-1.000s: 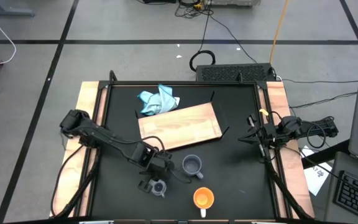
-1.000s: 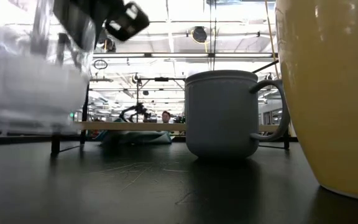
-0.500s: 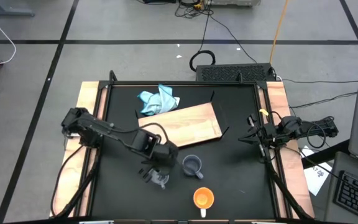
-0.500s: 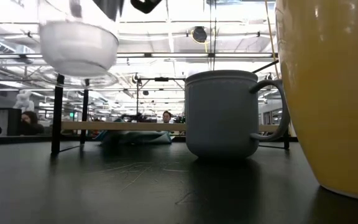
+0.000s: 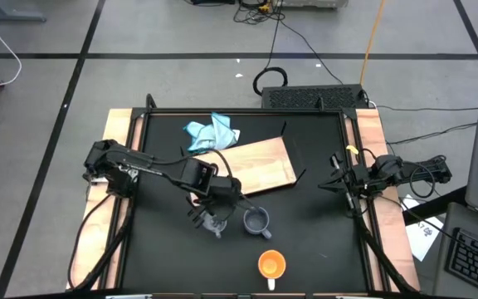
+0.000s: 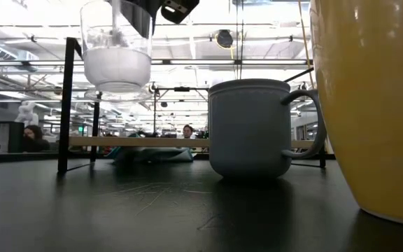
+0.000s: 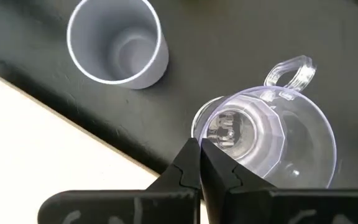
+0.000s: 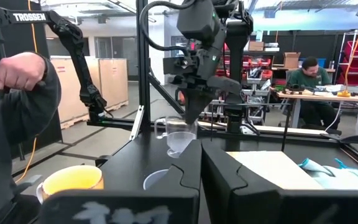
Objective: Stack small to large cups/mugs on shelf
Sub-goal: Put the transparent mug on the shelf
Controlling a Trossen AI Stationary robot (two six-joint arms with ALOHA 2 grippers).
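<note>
My left gripper is shut on the small clear glass cup and holds it in the air just left of the grey-blue mug. In the low view the glass cup hangs well above the table beside the grey-blue mug. The orange mug stands on its base near the front edge. The wooden shelf stands behind them on black brackets. My right gripper waits shut at the table's right edge. My left gripper pinches the glass cup's wall at the rim, on the side away from the handle. One finger seems to be inside the cup and one outside. The fingers come from above. The cup hangs upright below them, clear of the table.
A light blue cloth lies at the far end by the shelf. In the right wrist view a person's sleeve and hand show close by, and another person sits beyond the table.
My left gripper has risen and gone toward the table's far edge and a little right, nearing the grey-blue mug and the shelf. The glass cup has gone with it, lifted from near the table to well above it, staying upright.
</note>
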